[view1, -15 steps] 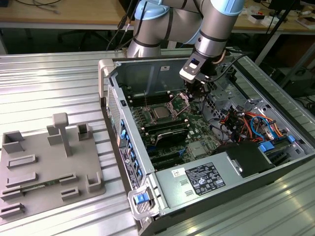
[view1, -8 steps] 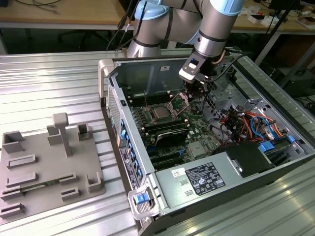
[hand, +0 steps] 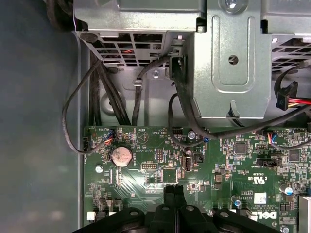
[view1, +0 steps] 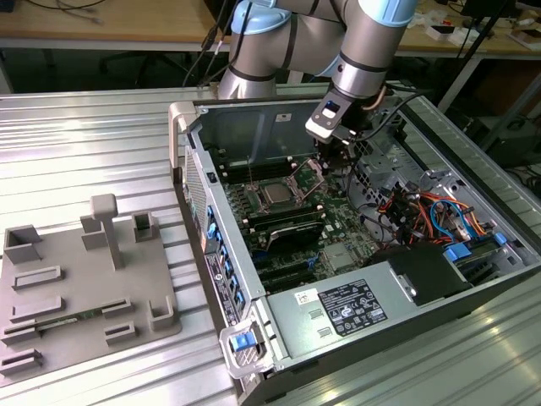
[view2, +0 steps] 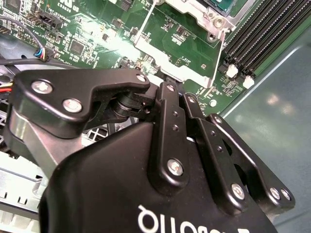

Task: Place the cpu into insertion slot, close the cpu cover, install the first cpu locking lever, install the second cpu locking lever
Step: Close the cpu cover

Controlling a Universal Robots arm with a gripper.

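Observation:
In the exterior view the cpu (view1: 275, 194) lies flat, its silver top up, in the insertion slot (view1: 272, 208) on the green motherboard. The cpu cover (view1: 308, 176) stands tilted up from the socket's right edge, hinged open. My gripper (view1: 332, 161) hangs just beside and above the raised cover, fingers together with nothing seen between them. The second wrist view shows the silver cpu cover (view2: 181, 46) with its cut-out middle just beyond my black gripper (view2: 163, 88). Thin wire levers run along its sides. In the first wrist view my gripper (hand: 174, 190) hovers over the board.
A grey fixture plate (view1: 76, 279) lies at the exterior view's left, outside the case. Black memory slots (view1: 283, 228) and a power supply (view1: 355, 309) sit nearer the front. Cables (view1: 423, 207) and a metal drive cage (hand: 231, 63) crowd the space to the right of my gripper.

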